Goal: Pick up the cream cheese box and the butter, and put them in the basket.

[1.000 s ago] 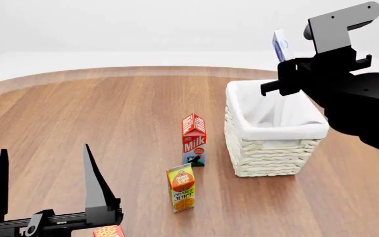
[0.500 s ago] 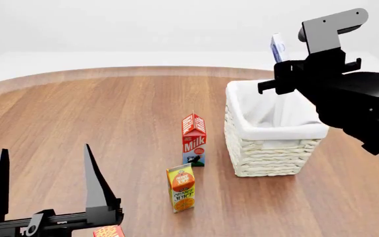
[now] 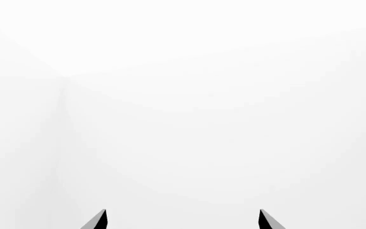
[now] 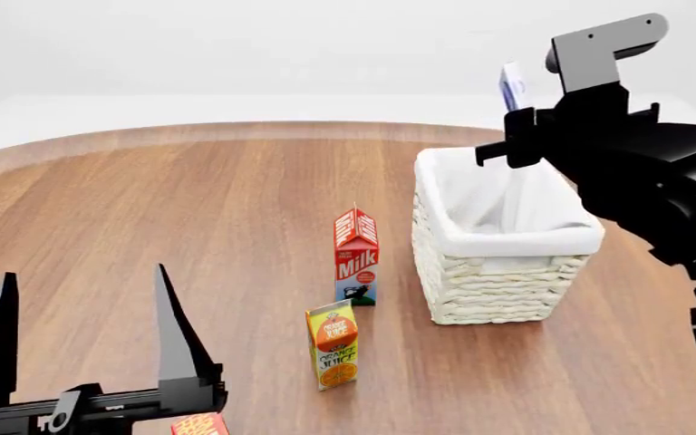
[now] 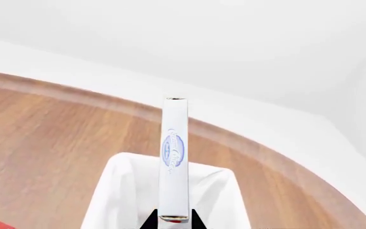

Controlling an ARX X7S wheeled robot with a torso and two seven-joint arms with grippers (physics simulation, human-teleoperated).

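Note:
My right gripper point(image 4: 517, 111) is shut on the cream cheese box point(image 4: 513, 85), a flat white-and-blue box held upright on edge above the far rim of the basket point(image 4: 493, 292). In the right wrist view the box point(image 5: 174, 157) stands between my right gripper's point(image 5: 173, 218) black fingers, with the basket's white lining point(image 5: 122, 200) below it. My left gripper point(image 4: 82, 274) is open near the table's front left, fingers pointing up. A corner of the red-orange butter point(image 4: 199, 424) shows just below it. The left wrist view shows only the open left gripper point(image 3: 181, 213) against white.
A red milk carton point(image 4: 357, 256) stands just left of the basket. An orange juice carton point(image 4: 333, 346) stands in front of it, nearer me. The round wooden table's far edge point(image 4: 264, 129) curves behind the basket.
The right arm has shifted slightly, and the cream cheese box has edged a little left and down, above the basket's far rim. The left gripper has not moved.

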